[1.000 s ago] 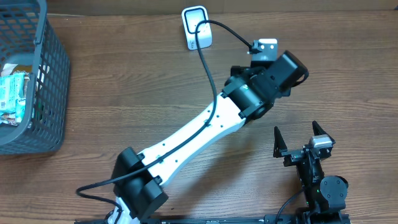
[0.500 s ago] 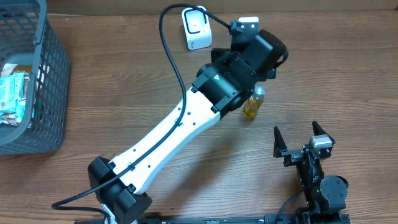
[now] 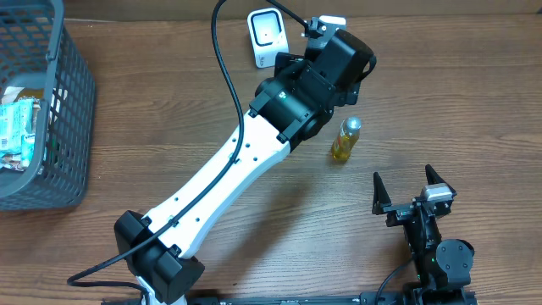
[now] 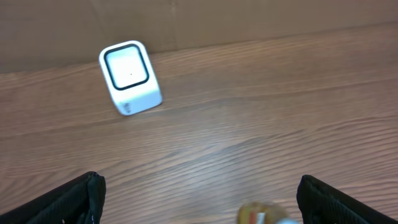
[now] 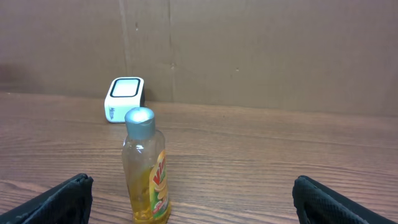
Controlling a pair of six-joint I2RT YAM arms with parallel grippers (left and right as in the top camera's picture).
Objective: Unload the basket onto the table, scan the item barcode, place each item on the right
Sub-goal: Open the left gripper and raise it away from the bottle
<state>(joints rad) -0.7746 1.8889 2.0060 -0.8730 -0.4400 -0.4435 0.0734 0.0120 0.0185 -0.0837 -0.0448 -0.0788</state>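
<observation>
The item, a small clear bottle point(image 3: 345, 140) of yellow liquid with a silver cap, stands upright on the wooden table. It shows in the right wrist view point(image 5: 146, 168) and as a blur at the bottom edge of the left wrist view point(image 4: 261, 215). The white barcode scanner point(image 3: 265, 38) stands at the back of the table point(image 4: 129, 78) point(image 5: 124, 99). My left gripper point(image 4: 199, 183) is open and empty, above the table between the scanner and the bottle. My right gripper point(image 3: 403, 175) point(image 5: 193, 182) is open and empty at the front right, facing the bottle.
A grey mesh basket point(image 3: 63, 102) holding packaged items point(image 3: 17, 127) stands at the left edge. The left arm point(image 3: 246, 161) stretches diagonally across the middle of the table, trailing a black cable point(image 3: 222, 68). A brown cardboard wall point(image 5: 249, 50) backs the table.
The left arm has swung left and toward the back, away from the bottle. The bottle, hidden under it one second ago, now stands uncovered. The right arm has not moved.
</observation>
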